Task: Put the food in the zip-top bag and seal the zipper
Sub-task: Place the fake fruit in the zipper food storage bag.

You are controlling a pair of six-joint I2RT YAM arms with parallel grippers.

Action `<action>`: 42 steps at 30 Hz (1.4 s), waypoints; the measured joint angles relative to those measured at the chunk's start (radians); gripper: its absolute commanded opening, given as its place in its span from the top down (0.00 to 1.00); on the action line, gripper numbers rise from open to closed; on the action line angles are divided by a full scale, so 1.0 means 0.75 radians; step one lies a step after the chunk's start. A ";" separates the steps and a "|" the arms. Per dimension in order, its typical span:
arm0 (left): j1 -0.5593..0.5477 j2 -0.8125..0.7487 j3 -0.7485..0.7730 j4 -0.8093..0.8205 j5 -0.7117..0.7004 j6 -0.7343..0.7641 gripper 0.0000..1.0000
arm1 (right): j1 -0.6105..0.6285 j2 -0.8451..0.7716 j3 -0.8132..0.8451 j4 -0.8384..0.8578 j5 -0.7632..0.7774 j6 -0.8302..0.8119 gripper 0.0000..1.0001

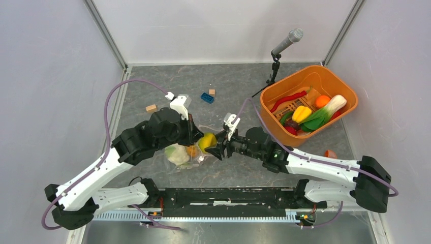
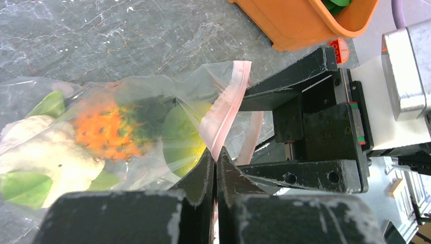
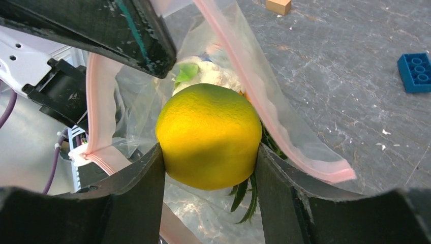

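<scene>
The clear zip-top bag (image 1: 189, 158) lies at the table's near middle with a white cauliflower (image 2: 45, 152) and an orange pineapple (image 2: 104, 129) inside. My left gripper (image 2: 217, 155) is shut on the bag's pink zipper strip (image 2: 223, 109) and holds the mouth up. My right gripper (image 3: 208, 157) is shut on a yellow-green round fruit (image 3: 208, 134) and holds it in the bag's open mouth; it shows in the top view too (image 1: 207, 141). The zipper (image 3: 254, 96) is open on both sides of the fruit.
An orange basket (image 1: 345, 90) at the back right holds more toy food: a yellow pepper (image 1: 302, 113), leafy greens (image 1: 317, 118), an orange (image 1: 322, 100). A blue brick (image 1: 207, 97) and tan blocks (image 1: 151, 108) lie behind the arms. A microphone stand (image 1: 277, 61) stands at the back.
</scene>
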State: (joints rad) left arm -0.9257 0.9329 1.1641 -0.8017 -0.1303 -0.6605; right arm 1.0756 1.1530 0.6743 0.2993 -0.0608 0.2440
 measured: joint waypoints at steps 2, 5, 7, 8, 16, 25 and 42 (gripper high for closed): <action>-0.001 -0.004 0.020 -0.034 -0.010 0.001 0.98 | 0.022 0.017 0.017 0.005 0.023 -0.023 0.46; -0.001 -0.014 0.028 -0.047 -0.017 0.006 0.98 | 0.035 0.046 0.040 0.047 -0.020 -0.055 0.38; -0.001 -0.026 0.028 -0.046 -0.022 0.017 0.98 | 0.036 0.070 0.066 0.049 -0.073 -0.071 0.28; -0.001 -0.035 0.028 -0.045 -0.023 0.021 0.98 | 0.035 0.089 0.092 0.041 -0.095 -0.078 0.26; -0.001 -0.238 -0.063 0.053 -0.094 0.025 0.98 | 0.036 0.083 0.181 -0.018 -0.140 -0.124 0.12; -0.002 -0.316 -0.140 0.136 -0.199 0.022 0.98 | 0.038 -0.049 0.208 -0.106 -0.190 -0.136 0.44; -0.002 -0.298 -0.197 0.203 -0.320 0.015 0.98 | 0.039 -0.397 0.202 -0.226 0.044 -0.164 0.24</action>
State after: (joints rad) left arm -0.9268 0.7094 1.0161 -0.6491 -0.3702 -0.6495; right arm 1.1049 0.8551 0.8261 0.1299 -0.0277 0.1207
